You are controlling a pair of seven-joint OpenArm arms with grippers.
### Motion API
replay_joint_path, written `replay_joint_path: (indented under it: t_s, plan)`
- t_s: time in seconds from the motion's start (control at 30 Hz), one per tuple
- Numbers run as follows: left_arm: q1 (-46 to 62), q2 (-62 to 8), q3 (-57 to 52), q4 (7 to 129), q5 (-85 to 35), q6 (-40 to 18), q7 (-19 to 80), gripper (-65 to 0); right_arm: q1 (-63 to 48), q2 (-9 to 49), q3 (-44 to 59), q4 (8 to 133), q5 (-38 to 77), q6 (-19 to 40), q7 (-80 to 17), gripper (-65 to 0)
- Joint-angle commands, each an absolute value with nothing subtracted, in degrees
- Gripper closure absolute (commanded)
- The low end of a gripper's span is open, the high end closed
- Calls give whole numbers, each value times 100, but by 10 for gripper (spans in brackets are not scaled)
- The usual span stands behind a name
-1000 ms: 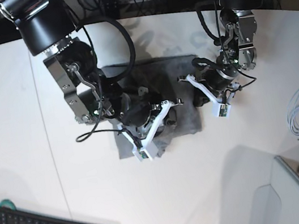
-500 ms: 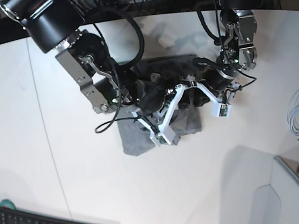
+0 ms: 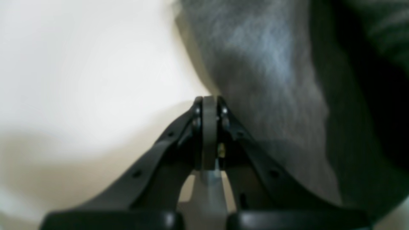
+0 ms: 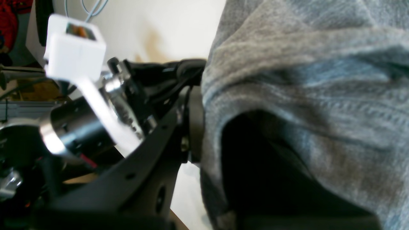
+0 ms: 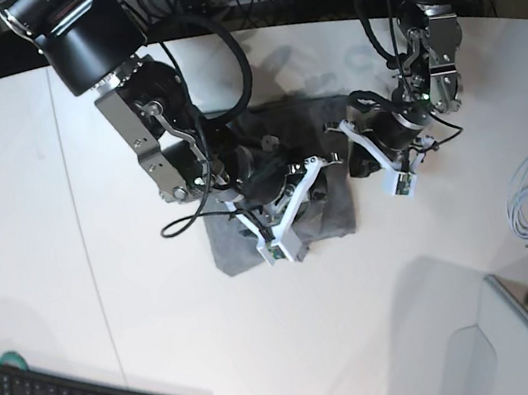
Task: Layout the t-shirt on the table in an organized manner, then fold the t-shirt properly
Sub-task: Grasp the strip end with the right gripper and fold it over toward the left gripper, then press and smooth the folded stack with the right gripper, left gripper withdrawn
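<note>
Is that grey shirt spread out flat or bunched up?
Bunched up. The t-shirt lies as a compact, creased heap on the table, with no sleeves laid out; the right wrist view shows thick folds.

Change across the sequence, base view. The right arm's black gripper with white camera bracket (image 5: pixel 292 185) has swung from the lower left part of the crumpled heather-grey knit t-shirt (image 5: pixel 333 214) toward its middle, then settled slightly back. The left arm's black gripper (image 5: pixel 354 157) has drawn away toward the far right, opening a gap between the two white brackets that nearly met half a second earlier. The cloth's lower left corner has shifted rightward on the smooth white table (image 5: pixel 68 240), its outline narrower.
</note>
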State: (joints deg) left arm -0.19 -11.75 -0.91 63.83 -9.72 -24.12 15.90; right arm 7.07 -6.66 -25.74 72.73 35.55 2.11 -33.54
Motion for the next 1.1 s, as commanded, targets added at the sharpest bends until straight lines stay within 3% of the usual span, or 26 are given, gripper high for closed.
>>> replay_joint_path:
  t_s: [0.0,0.23,0.37,0.53,0.67,1.07]
  plan:
    - [-84,-1253,-101,6642,-1051,-2457,1437,0,831,-743,-2563,7371,3644,233,-3240,-8]
    - [66,-1516,-163,6958,-1051,-2448,1815,0,831,-752,-2554,7371,3644,233,-3231,-11]
    - [127,-1534,-840,6967,-1042,-2448,1851,0,831,-752,-2571,7371,3644,233,-3099,-41]
    - [268,-1754,-1402,6967,-1042,-2448,1859,0,831,-760,-2589,7371,3644,233,-3011,-303]
    - [418,-1956,-1684,6967,-1042,-2448,1859,0,945,-769,-2914,7380,3644,233,-3002,-476]
    - [681,-2044,-2448,6914,-1042,-2457,1859,0,1622,-848,-3952,6651,3662,233,-2976,-495]
